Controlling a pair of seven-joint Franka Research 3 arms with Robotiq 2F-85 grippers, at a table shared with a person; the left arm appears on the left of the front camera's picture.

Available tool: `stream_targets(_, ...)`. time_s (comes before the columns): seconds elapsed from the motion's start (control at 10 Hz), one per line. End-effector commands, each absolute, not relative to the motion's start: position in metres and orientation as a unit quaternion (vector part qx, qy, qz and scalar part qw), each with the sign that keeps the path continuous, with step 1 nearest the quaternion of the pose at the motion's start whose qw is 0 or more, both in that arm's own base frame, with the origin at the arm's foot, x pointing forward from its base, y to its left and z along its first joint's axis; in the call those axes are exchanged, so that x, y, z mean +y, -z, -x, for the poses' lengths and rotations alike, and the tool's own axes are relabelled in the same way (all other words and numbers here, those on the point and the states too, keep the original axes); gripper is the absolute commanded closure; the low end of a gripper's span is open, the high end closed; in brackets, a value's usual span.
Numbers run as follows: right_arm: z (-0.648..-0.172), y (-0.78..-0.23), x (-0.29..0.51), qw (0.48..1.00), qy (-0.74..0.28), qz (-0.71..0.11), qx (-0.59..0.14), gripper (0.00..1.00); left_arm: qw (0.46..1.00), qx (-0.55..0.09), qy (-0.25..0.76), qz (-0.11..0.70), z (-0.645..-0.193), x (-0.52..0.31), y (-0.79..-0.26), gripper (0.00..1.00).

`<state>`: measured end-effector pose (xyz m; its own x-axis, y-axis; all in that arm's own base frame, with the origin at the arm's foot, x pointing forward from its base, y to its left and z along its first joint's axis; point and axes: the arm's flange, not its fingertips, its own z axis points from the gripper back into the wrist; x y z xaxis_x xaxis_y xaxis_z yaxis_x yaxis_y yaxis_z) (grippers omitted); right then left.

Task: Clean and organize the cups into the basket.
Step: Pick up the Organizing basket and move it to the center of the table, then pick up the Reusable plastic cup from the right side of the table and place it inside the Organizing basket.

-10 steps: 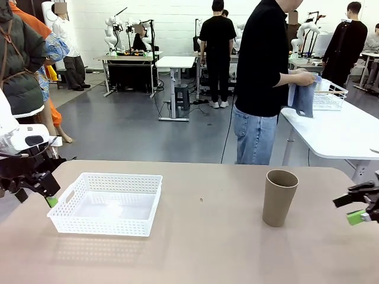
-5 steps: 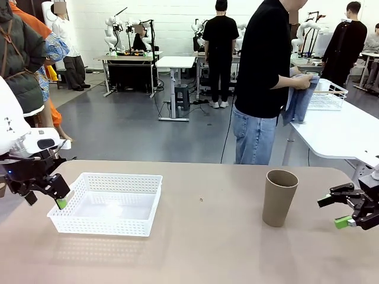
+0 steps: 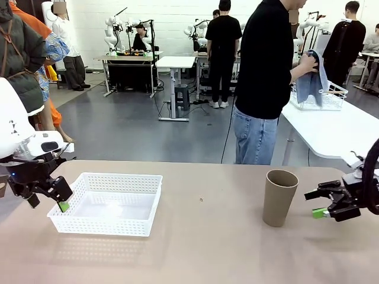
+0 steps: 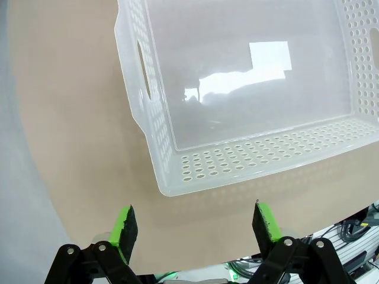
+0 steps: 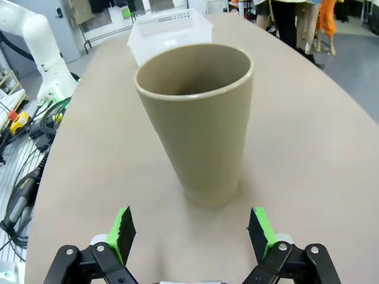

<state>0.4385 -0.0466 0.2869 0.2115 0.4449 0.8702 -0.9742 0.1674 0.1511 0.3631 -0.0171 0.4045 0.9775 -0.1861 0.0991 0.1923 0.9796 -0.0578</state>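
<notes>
Upright matte tan tapered cup [image 3: 279,197] at 3 o'clock of white lattice plastic basket [image 3: 103,225], right gripper [image 3: 315,203] spread beside cup, left gripper [image 3: 47,203] spread beside basket

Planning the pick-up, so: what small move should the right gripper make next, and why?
Probably advance the right gripper toward the tan cup until its open jaws straddle it. The cup stands upright, centred just ahead of them and untouched, away from the basket.

Table [image 3: 201,236] middle: lying bare between basket [image 3: 98,223] and cup [image 3: 279,197].
Basket inside: lying open from above.
Cup: standing upright just ahead of right gripper [image 3: 314,203], its jaws spread.
</notes>
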Motion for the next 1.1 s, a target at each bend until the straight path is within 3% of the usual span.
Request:
stream_targets(0.0, -0.4435, -0.2711, -0.0318, 0.676, -0.535, -0.369, -0.347, 0.00, 0.996, -0.055, 0.061, 0.036, -0.3688, -0.0190, -0.4024, 0.00)
stream_targets(0.1, -0.4433, -0.2716, -0.0323, 0.675, -0.533, -0.375, -0.346, 0.00, 0.996, -0.076, 0.042, 0.017, -0.3706, -0.0144, -0.4042, 0.00)
stream_targets(0.2, -0.4403, -0.2792, -0.0377, 0.681, -0.528, -0.378, -0.339, 0.00, 0.994, -0.048, 0.087, 0.034, -0.3634, -0.0165, -0.4046, 0.00)
stream_targets(1.0, -0.4407, -0.2772, -0.0367, 0.681, -0.528, -0.378, -0.337, 0.00, 0.995, -0.051, 0.078, 0.032, -0.3641, -0.0167, -0.4052, 0.00)
